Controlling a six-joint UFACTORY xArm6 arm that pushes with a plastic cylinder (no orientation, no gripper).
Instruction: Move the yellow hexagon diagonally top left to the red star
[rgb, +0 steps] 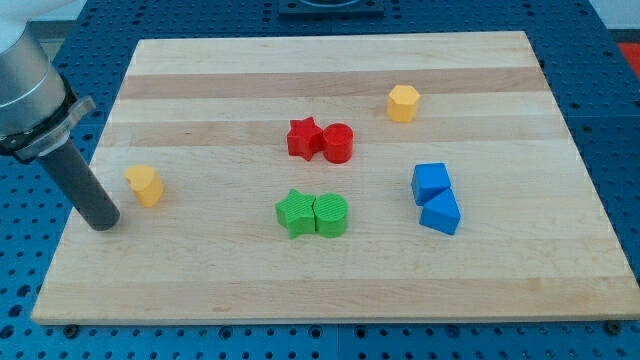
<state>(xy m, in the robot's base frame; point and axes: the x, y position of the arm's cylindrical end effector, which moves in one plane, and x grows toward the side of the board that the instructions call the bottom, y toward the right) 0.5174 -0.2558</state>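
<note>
Right now my tip (103, 222) is resting on the pale striped wooden desk (330, 290) far toward the view's left of the red star-shaped block (304, 138), which is serving as the landmark. No jaws are fitted on this arm, only the straight dark rod, so nothing is being held.

The yellow hexagon-shaped block (403, 103) is sitting toward the view's right of the red star and a little toward the view's top, well apart from it. It is standing flat on one face; its outline is looking about even all round, so no long axis or pointing direction can be told.

Touching the red star on its right side, a red cylinder-shaped block (338, 143) is standing. Toward the view's bottom of the star, a green star-shaped block (295, 212) and a green rounded block (331, 215) are sitting side by side, touching. Toward the bottom right of the star, a blue cube-like block (431, 183) and a blue wedge-like block (441, 213) are lying close together. A second yellow block (145, 185), its shape unclear, is sitting far to the star's left, just beside my tip on the tip's right.

No writing or labels can be read on anything.
</note>
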